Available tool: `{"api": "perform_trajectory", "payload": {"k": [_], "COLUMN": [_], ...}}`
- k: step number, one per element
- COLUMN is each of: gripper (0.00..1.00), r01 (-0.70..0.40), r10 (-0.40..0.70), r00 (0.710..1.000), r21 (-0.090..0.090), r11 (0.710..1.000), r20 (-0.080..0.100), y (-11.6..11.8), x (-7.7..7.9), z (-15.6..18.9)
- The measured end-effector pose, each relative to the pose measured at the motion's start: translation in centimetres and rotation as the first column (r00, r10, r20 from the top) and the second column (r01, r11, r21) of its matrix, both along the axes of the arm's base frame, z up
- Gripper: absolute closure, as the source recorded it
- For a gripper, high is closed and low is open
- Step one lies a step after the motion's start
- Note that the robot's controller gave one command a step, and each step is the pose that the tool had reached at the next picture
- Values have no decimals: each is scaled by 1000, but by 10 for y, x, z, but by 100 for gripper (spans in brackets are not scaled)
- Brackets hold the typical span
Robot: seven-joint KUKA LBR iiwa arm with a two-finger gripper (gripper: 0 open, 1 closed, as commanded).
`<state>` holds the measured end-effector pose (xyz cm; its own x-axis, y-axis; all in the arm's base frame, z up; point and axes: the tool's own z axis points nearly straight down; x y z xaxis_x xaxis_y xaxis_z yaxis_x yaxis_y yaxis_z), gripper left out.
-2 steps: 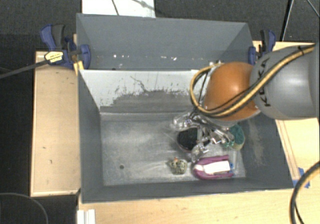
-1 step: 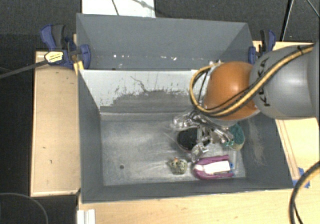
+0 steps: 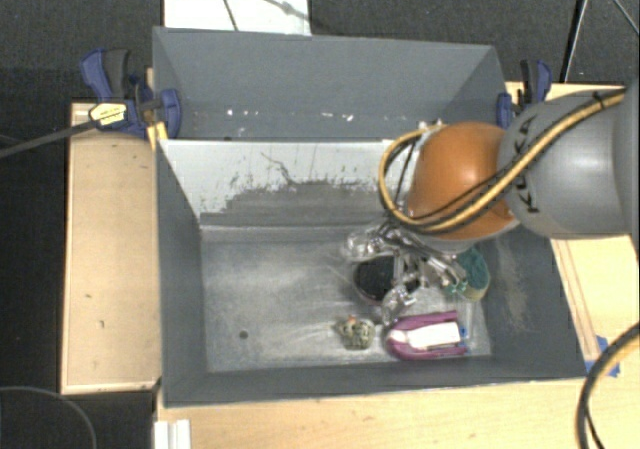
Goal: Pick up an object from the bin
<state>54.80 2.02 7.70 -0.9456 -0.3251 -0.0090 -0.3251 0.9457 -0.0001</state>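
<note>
Camera view: beside the gripper (image 3: 402, 282) are seen one black lump (image 3: 371, 282) and one purple packet (image 3: 428, 338); its state cannot be told.

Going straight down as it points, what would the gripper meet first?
Probably the black rounded object lying just under the gripper; depth is unclear, so it may sit slightly aside.

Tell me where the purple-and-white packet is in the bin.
In the camera view the purple-and-white packet lies on the bin floor at lower right, just below the gripper, with a small mottled lump to its left.
</note>
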Motion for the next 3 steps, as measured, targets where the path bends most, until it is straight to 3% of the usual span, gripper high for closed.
{"api": "perform_trajectory", "payload": {"k": [1,2,3], "gripper": [100,100,100], "r01": [2,12,20], "r10": [-2,-12,-20], "r00": [1000,1000,1000], "r21": [0,-2,-2], "r11": [1000,1000,1000], "r20": [0,1,-3], "y": [0,0,0], "x": [0,2,3], "z": [0,93,115]}}
